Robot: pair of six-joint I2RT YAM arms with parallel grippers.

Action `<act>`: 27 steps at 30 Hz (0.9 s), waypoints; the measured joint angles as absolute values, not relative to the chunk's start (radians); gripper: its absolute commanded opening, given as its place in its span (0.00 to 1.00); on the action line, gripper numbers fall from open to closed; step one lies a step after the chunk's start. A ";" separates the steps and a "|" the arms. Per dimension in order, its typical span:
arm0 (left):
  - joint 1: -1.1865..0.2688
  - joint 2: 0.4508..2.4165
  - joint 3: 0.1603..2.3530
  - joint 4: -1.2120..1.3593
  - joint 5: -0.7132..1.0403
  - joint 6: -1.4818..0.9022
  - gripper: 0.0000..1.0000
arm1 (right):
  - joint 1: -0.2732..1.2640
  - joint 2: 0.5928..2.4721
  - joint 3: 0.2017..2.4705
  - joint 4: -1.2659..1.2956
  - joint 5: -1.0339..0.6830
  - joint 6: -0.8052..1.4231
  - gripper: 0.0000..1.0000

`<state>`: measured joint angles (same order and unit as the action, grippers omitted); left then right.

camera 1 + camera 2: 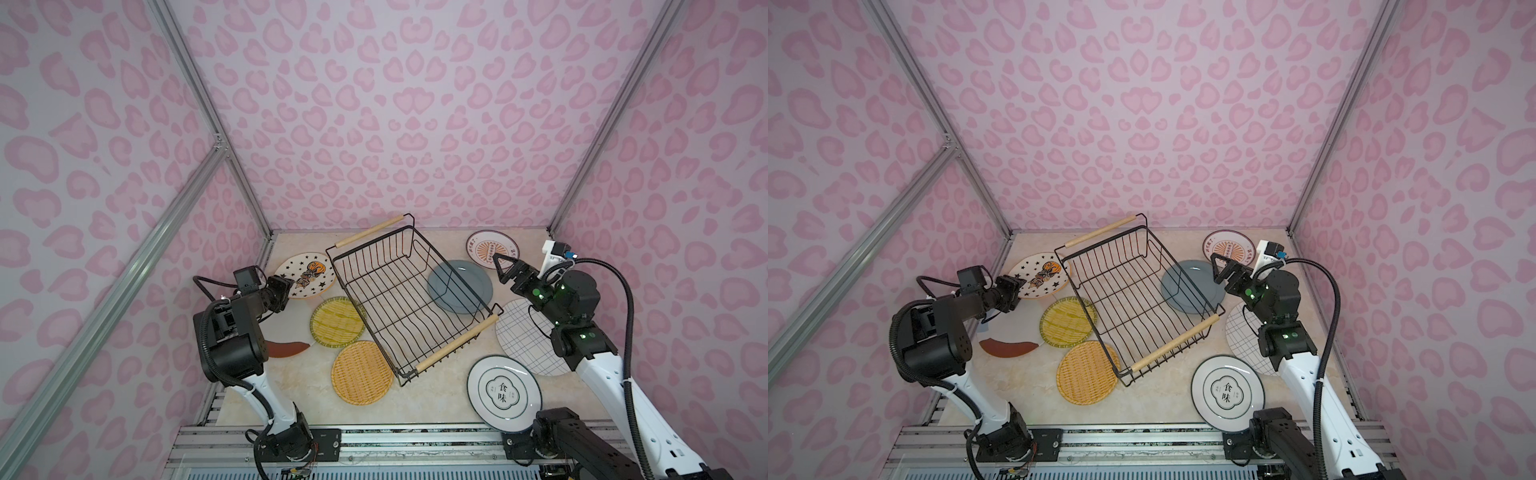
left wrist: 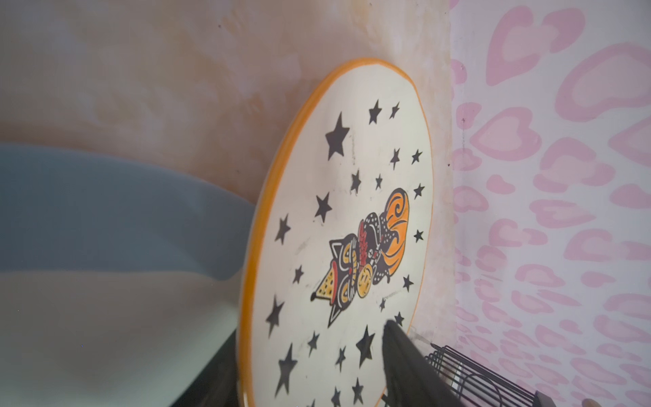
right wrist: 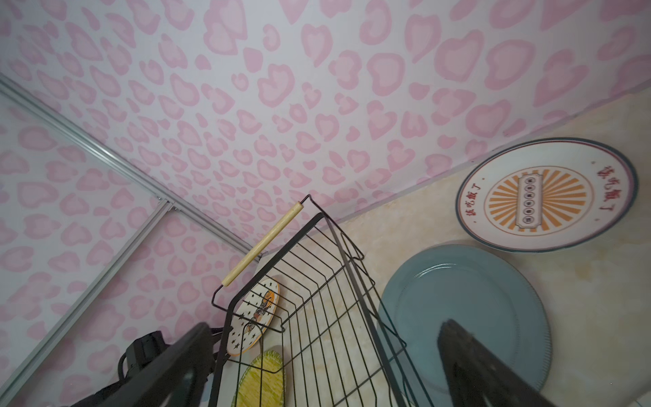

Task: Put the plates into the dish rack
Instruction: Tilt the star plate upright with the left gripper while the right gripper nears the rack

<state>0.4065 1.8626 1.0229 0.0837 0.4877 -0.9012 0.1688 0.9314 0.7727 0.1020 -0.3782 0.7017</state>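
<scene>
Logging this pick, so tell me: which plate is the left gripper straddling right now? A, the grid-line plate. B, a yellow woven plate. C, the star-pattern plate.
C: in the left wrist view the left gripper has a finger on each side of the orange rim of the star-pattern plate.

left arm (image 1: 237, 332) bent low and reaching forward, left fingers (image 2: 408, 363) partly apart, right arm (image 1: 582, 332) raised, right fingers (image 3: 486, 366) spread wide

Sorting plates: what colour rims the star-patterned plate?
Orange, on the round white star plate; left wrist view.
</scene>
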 measured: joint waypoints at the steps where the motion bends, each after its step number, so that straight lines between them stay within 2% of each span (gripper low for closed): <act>1: 0.407 1.868 1.025 0.086 0.493 -0.908 0.54 | 0.197 0.943 0.793 0.089 -0.377 0.691 1.00; 8: 0.408 1.907 1.035 0.123 0.517 -0.941 0.48 | 0.380 1.032 0.884 -0.012 -0.366 0.622 1.00; 18: 0.408 1.954 1.043 0.150 0.534 -0.966 0.38 | 0.430 1.068 0.888 -0.051 -0.343 0.617 1.00; 27: 0.408 1.974 1.048 0.170 0.566 -0.990 0.15 | 0.430 1.052 0.898 -0.068 -0.329 0.609 1.00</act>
<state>0.4084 1.9743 1.0481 0.1703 0.5655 -0.9901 0.4301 1.0523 0.8978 -0.0685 -0.3290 0.6090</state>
